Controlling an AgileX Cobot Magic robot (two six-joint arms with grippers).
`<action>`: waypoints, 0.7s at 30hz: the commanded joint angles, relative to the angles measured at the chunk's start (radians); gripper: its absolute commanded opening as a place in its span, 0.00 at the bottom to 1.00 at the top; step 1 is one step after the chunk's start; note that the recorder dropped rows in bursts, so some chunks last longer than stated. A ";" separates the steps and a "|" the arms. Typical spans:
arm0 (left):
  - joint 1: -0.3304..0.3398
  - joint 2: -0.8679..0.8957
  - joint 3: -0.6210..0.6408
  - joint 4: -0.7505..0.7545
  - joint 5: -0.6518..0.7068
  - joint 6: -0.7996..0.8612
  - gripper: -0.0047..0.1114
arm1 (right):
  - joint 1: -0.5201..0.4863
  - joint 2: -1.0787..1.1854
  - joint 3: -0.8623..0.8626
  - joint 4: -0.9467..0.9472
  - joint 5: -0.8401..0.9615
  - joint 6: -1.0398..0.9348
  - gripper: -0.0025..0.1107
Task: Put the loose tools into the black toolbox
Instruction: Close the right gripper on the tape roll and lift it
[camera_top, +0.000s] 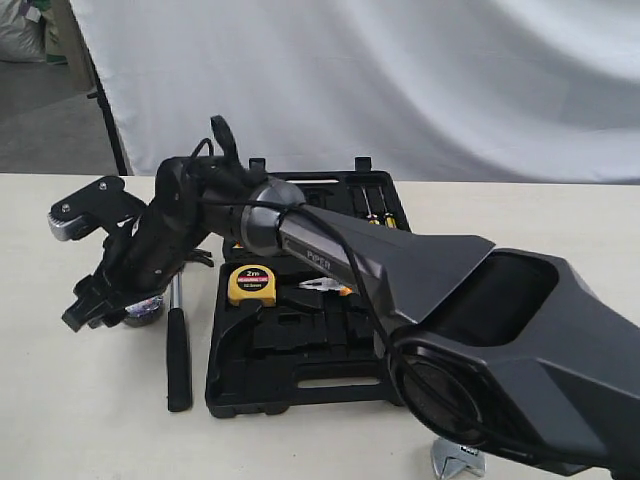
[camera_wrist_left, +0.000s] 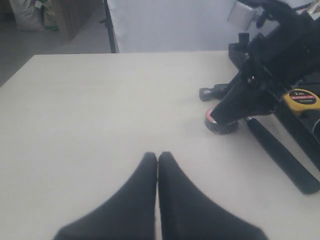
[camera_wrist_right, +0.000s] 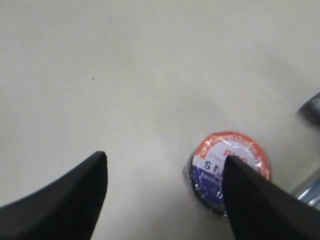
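The small dark roll of tape (camera_wrist_right: 220, 165), with an orange, white and blue label, lies flat on the table (camera_top: 60, 400) left of the black toolbox (camera_top: 300, 362). My right gripper (camera_wrist_right: 165, 159) reaches across and hangs open just above the tape roll (camera_top: 147, 312), one finger (camera_wrist_right: 260, 200) over its edge. The hammer (camera_top: 178, 350) lies beside the toolbox, black handle toward the front. The wrench (camera_top: 457, 461) shows only its silver jaws under the arm at the front. My left gripper (camera_wrist_left: 158, 156) is shut and empty over bare table, well short of the tape roll (camera_wrist_left: 221, 126).
The toolbox lies open, holding a yellow tape measure (camera_top: 252, 285), orange-handled pliers (camera_top: 325, 288) and screwdrivers (camera_top: 378, 208). The right arm's bulk (camera_top: 480, 320) crosses the box diagonally. A white backdrop hangs behind the table.
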 joint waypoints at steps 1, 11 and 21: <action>0.025 -0.003 -0.003 0.004 -0.007 -0.005 0.05 | -0.006 -0.020 -0.009 -0.033 -0.078 -0.016 0.58; 0.025 -0.003 -0.003 0.004 -0.007 -0.005 0.05 | -0.006 0.093 -0.009 -0.101 -0.188 0.020 0.58; 0.025 -0.003 -0.003 0.004 -0.007 -0.005 0.05 | -0.006 0.098 -0.009 -0.114 -0.074 0.023 0.34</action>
